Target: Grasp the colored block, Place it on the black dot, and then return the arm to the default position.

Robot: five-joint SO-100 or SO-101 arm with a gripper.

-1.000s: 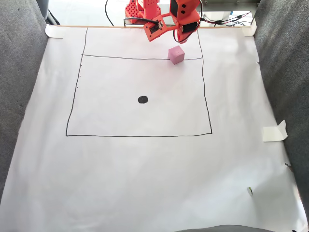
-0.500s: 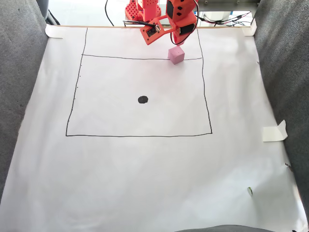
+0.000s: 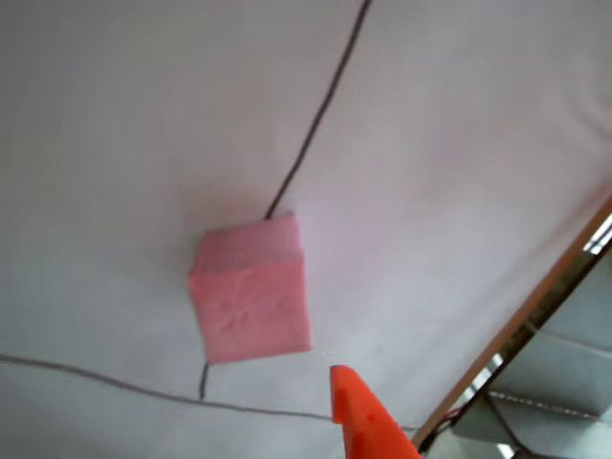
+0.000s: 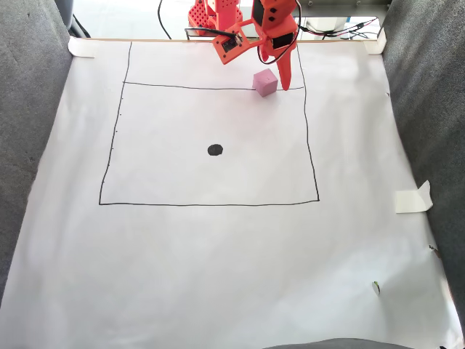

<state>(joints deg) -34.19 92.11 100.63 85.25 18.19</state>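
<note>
One orange finger [image 4: 284, 73] reaching down just right of the pink cube [image 4: 265, 83] in the fixed view, tip level with the cube's lower edge, a sliver of paper between them, so beside rather than touching as far as can be told. Gripper [image 4: 280, 76] spread wide open, nothing held. In the other view, a single pointed orange fingertip [image 3: 361, 413] rising from the bottom edge, just below and right of the cube [image 3: 251, 298], apart from it.

Cube roughly equal on all sides, no real long axis; resting flat on the white paper sheet [image 4: 218, 254], turned slightly askew to the drawn lines, one corner toward the lower edge of the fixed view. Sitting right on the horizontal drawn line [image 4: 182, 88], near the upper right corner of the drawn square, the line disappearing beneath it in the other view [image 3: 320, 115].

Black dot [image 4: 215, 150] well apart, near the middle of the square, down and left of the cube, uncovered.

Arm body [image 4: 258, 29] above the cube at the sheet's top edge. Grey fabric [image 4: 33, 145] flanking the sheet on both sides.
</note>
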